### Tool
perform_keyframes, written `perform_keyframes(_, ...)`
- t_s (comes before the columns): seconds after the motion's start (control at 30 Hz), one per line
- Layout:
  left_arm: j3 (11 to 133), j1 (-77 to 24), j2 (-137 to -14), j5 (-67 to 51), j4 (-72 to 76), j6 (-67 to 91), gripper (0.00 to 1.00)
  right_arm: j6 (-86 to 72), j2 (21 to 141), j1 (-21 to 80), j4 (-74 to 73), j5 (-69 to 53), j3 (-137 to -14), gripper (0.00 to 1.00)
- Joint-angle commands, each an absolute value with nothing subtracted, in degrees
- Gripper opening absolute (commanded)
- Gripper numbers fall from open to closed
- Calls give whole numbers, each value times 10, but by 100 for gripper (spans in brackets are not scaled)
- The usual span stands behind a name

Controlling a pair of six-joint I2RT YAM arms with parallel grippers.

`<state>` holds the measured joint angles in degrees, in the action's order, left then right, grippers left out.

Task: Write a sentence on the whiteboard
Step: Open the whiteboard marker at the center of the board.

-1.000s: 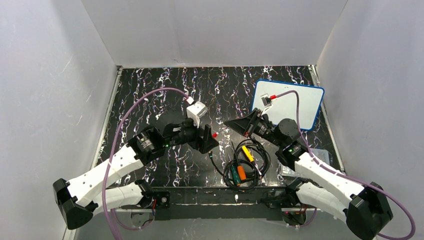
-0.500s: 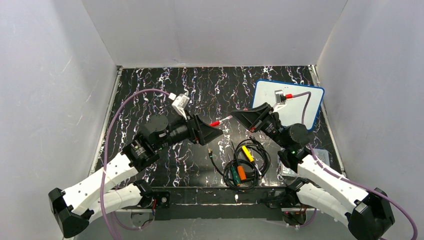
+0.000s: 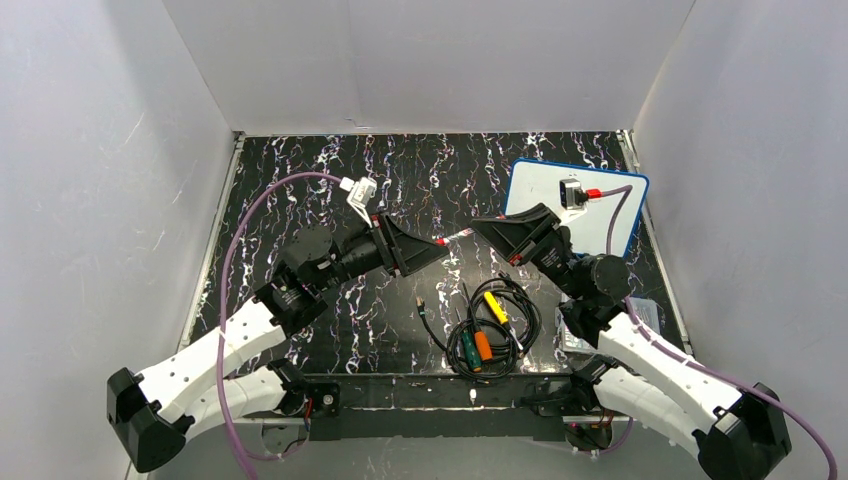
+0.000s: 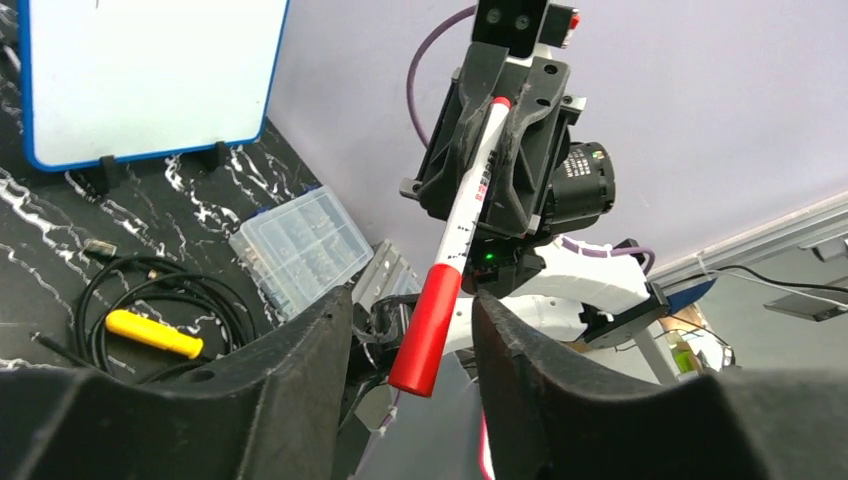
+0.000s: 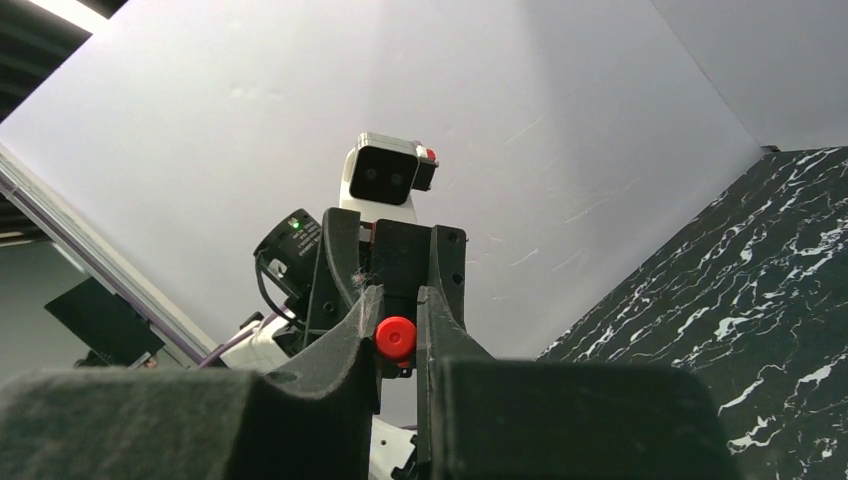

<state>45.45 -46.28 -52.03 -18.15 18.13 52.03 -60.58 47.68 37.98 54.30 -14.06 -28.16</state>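
Red cap (image 4: 425, 330) first: it sits on the near end of the marker (image 4: 470, 200), in the gap between the 2 fingers of the left claw (image 3: 436, 247). That claw is released. From its own camera I see clear space on 1 side of the cap, and the other finger is just beside it. The right claw (image 3: 482, 227) faces it nose to nose, clenched on the marker's white barrel. The barrel's red tail plug shows between its pinched fingers in its own view.

To my eye this is set up for uncapping: 1 claw anchors the barrel, while the other is placed to clamp the cap and pull along the marker's line. Only the right claw holds it up off the black marbled table (image 3: 300, 180), so nothing drags.

The whiteboard (image 3: 630, 210) lies flat behind the right claw's wrist, well apart from the marker. What I can see of it looks blank, and no sentence shows. A clear screw box (image 4: 300, 250) and a cable coil (image 3: 490, 325) lie below the claws, out of the pull line.
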Motion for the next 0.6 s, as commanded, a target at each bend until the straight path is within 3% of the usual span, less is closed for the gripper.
perform_keyframes(0.0, 449, -455, -523, -213, 256, 541, 40, -616, 463, 380, 585, -145, -284, 1)
perform_keyframes(0.13, 437, -447, -519, -223, 280, 543, 28, -618, 458, 379, 585, -141, -283, 1)
perform_keyframes(0.27, 417, -436, -508, -239, 315, 542, 0, -623, 450, 380, 587, -129, -277, 1)
perform_keyframes(0.57, 359, -397, -484, -283, 404, 552, 0, -624, 372, 380, 564, -20, -247, 1)
